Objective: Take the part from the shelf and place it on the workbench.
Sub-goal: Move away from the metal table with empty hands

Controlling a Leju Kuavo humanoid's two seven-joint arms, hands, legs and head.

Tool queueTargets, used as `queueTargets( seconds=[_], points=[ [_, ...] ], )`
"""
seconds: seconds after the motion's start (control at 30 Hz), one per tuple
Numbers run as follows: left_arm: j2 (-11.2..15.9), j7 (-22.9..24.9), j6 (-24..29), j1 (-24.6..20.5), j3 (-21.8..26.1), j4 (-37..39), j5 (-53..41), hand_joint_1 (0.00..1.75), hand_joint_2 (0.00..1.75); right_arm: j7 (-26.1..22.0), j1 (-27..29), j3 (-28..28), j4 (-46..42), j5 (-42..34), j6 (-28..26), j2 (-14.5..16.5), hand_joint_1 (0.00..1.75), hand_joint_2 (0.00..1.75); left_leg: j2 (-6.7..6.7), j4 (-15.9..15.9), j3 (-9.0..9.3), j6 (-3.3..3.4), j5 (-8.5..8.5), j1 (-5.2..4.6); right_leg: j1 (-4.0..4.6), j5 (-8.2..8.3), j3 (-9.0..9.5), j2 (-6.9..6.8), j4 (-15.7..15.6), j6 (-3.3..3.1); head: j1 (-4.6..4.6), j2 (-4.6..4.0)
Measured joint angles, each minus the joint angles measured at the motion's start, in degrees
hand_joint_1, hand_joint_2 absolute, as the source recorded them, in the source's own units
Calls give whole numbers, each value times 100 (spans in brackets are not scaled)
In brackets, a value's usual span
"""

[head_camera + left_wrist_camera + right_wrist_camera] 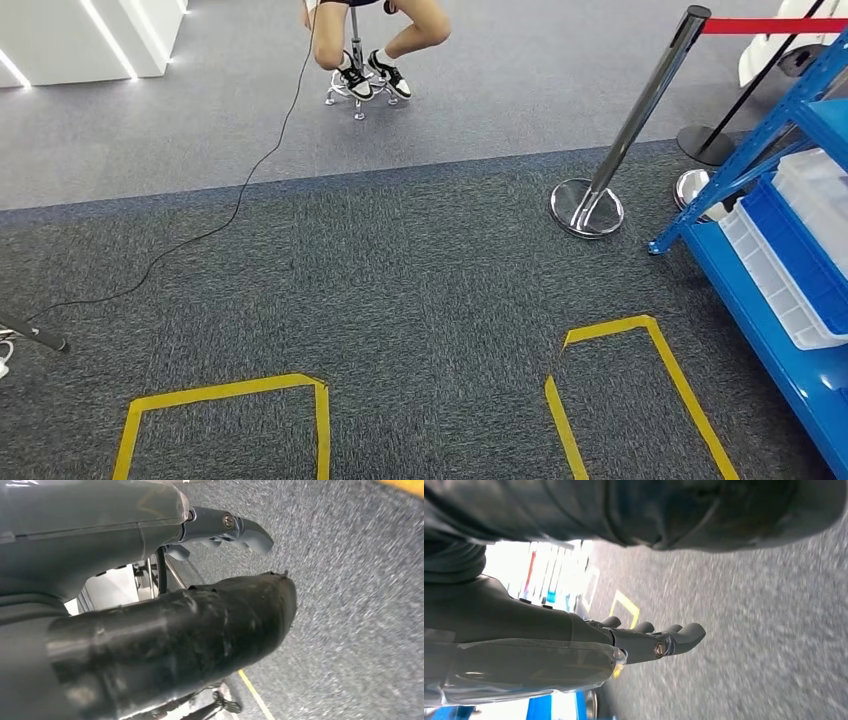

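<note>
- Head view: you are looking down at grey carpet (400,270). Count two outlines of yellow tape, one at lower left (228,415) and one at lower right (640,390), both cut off by the picture's lower edge.
- Head view: the blue shelf (770,340) stands at the right edge. On it you can count two pale plastic bins (775,280) and one blue bin (800,255) nested between them. The part itself cannot be told apart there; its place cannot be confirmed.
- Head view: two barrier posts, the near one (625,130) leaning across the picture, the far one (735,110) dark, joined by a red belt (770,25). One person sits on a stool (356,80) at top centre; one black cable (250,170) runs across the carpet.
- Left wrist view: your left hand (220,527) hangs over carpet, fingers straight and held close side by side, holding nothing.
- Right wrist view: your right hand (651,637) hangs likewise, fingers extended and slightly apart, holding nothing.
</note>
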Motion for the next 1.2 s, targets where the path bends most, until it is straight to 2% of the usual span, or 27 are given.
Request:
queueTargets(
  seconds=[0.07, 0.13, 0.2, 0.23, 0.27, 0.3, 0.37, 0.4, 0.43, 0.5, 0.53, 0.6, 0.63, 0.67, 0.7, 0.73, 0.77, 0.83, 0.87, 0.9, 0.93, 0.97, 1.0, 1.03, 1.1, 1.17, 1.2],
  points=[
    [4, 20, -25, -26, 42, -1, 16, 0, 0, -2, 16, 0, 2, 6, 8, -1, 0, 0, 159, -165, 59, 56, 16, 2, 34, -131, -80, -205, 140, 47, 15, -1],
    [3, 49, -18, -19, 73, -2, 13, 0, 0, -10, 8, 0, 2, 9, 14, -1, 0, 0, 316, -244, 73, 117, 15, -30, 75, -492, -321, -517, 734, 55, 31, -1],
    [3, 72, 9, 3, 86, -2, 3, 0, 0, -25, 6, 0, 2, 8, 14, 0, 0, 0, 481, -220, 60, 162, -3, -86, 83, -767, -567, -613, 1406, 48, 34, -1],
    [3, 81, 21, 4, 91, -2, -1, 0, 0, -30, 7, 0, 2, 8, 9, 1, 0, 0, 559, -202, 59, 183, -19, -111, 95, -766, -579, -629, 1516, 29, 33, -1],
    [3, 87, 33, -5, 94, -2, -3, 0, 0, -32, 9, -1, 2, 7, 4, 1, 0, 0, 631, -190, 63, 199, -35, -135, 120, -668, -480, -647, 1399, -4, 34, -1],
    [1, 91, 45, -20, 96, -2, -5, 0, 0, -33, 10, -2, 2, 7, -3, -1, 0, 0, 693, -182, 74, 209, -50, -153, 159, -500, -280, -687, 1076, -55, 34, -1],
    [-16, 92, 64, -42, 96, -1, -9, 0, 0, -33, 3, -7, 1, 6, -15, -12, 0, 0, 814, -176, 93, 208, -79, -177, 276, -276, 150, -913, 322, -197, 32, -1],
    [-28, 91, 70, -47, 96, -1, -10, 0, 0, -33, -4, -11, 0, 4, -19, -20, 0, 0, 876, -170, 95, 199, -91, -180, 327, -237, 271, -1011, 89, -258, 34, -1],
    [-39, 91, 76, -54, 96, -1, -10, 0, 0, -34, -9, -19, -1, 1, -22, -27, 0, 0, 943, -168, 96, 188, -99, -180, 369, -249, 314, -1070, -13, -301, 36, -1],
    [-49, 82, 92, -82, 96, -2, -13, 0, 0, -37, -8, -42, -2, -3, -40, -29, 0, 0, 1067, -192, 119, 158, -108, -189, 370, -206, 332, -984, -105, -351, 41, -1],
    [-49, 73, 104, -94, 96, -3, -15, 0, 0, -38, -4, -54, -2, -4, -49, -20, 0, 0, 1026, -181, 130, 139, -141, -192, 347, -171, 362, -927, -175, -365, 40, -1],
    [-52, 40, 122, -95, 96, -5, -20, 0, 0, -40, -9, -73, -1, -4, -59, -2, 0, 0, 738, 131, 13, 87, -380, -169, 274, -95, 417, -823, -309, -394, 40, 0],
    [-56, 26, 127, -82, 96, -6, -21, 0, 0, -42, -15, -81, -2, -4, -61, 6, 0, 0, 557, 461, -130, 51, -564, -131, 260, -76, 420, -768, -326, -397, 40, -1],
    [-59, 14, 128, -69, 96, -6, -22, 0, 0, -43, -21, -89, -1, -4, -63, 6, 0, 0, 457, 850, -309, 15, -743, -94, 246, -67, 409, -707, -321, -403, 40, -1],
    [-61, 7, 128, -57, 96, -6, -23, 0, 0, -44, -25, -96, -2, -4, -63, 7, 0, 0, 420, 1178, -465, -25, -847, -55, 232, -66, 397, -637, -304, -400, 39, -1],
    [-60, 3, 128, -49, 96, -6, -24, 0, 0, -44, -27, -101, -2, -4, -63, 7, 0, 0, 411, 1348, -550, -68, -843, -17, 212, -72, 388, -564, -278, -391, 39, -1],
    [-59, 1, 129, -46, 96, -6, -25, 0, 0, -44, -27, -107, -2, -4, -64, 9, 0, 0, 408, 1303, -541, -114, -718, 24, 185, -84, 382, -488, -245, -372, 39, -1],
    [-58, -4, 131, -43, 96, -6, -26, 0, 0, -44, -29, -116, -2, -5, -66, 14, 0, 0, 308, 711, -292, -228, -297, 121, 111, -134, 366, -335, -148, -293, 40, -1],
    [-63, -10, 130, -38, 96, -3, -26, 0, 0, -44, -37, -124, -2, -6, -67, 11, 0, 0, 174, 399, -166, -276, -148, 155, 91, -163, 334, -261, -70, -235, 35, 0],
    [-68, -18, 129, -36, 95, -1, -27, 0, 0, -44, -46, -131, -2, -6, -67, 7, 0, 0, 59, 196, -86, -287, -93, 170, 74, -177, 283, -200, 7, -180, 32, 0],
    [-72, -25, 128, -39, 95, 2, -27, 0, 0, -44, -50, -137, -2, -6, -68, 5, 0, 0, -27, 122, -62, -276, -110, 165, 68, -179, 225, -145, 64, -134, 27, -1],
    [-75, -33, 127, -47, 94, 4, -28, 0, 0, -44, -47, -141, -2, -6, -68, 4, 0, 0, -39, 119, -70, -233, -131, 143, 63, -164, 174, -90, 100, -93, 22, 0],
    [-74, -36, 127, -58, 94, 3, -28, 0, 0, -44, -33, -143, -1, -7, -68, 9, 0, 0, 25, 129, -78, -179, -139, 128, 48, -142, 135, -35, 105, -63, 22, 0],
    [-73, -39, 128, -69, 94, 3, -28, 0, 0, -44, -17, -143, 1, -9, -68, 19, 0, 0, 92, 129, -83, -136, -123, 120, 41, -154, 108, -53, 125, -40, 24, -1],
    [-72, -55, 128, -65, 94, 3, -29, 0, 0, -44, -10, -144, 2, -11, -68, 33, 0, 0, 237, 102, -108, -47, -77, 106, 52, -359, -25, -283, 403, -16, 31, -1],
    [-70, -79, 128, -41, 94, 3, -31, 0, 0, -44, -23, -145, 2, -9, -68, 40, 0, 0, 382, 87, -160, 8, -45, 62, 71, -767, -301, -557, 1081, -22, 36, -1],
    [-69, -91, 128, -32, 94, 3, -31, 0, 0, -44, -27, -145, 2, -8, -68, 40, 0, 0, 460, 86, -186, 24, -36, 33, 82, -927, -429, -604, 1420, -37, 35, 0]
  ],
)
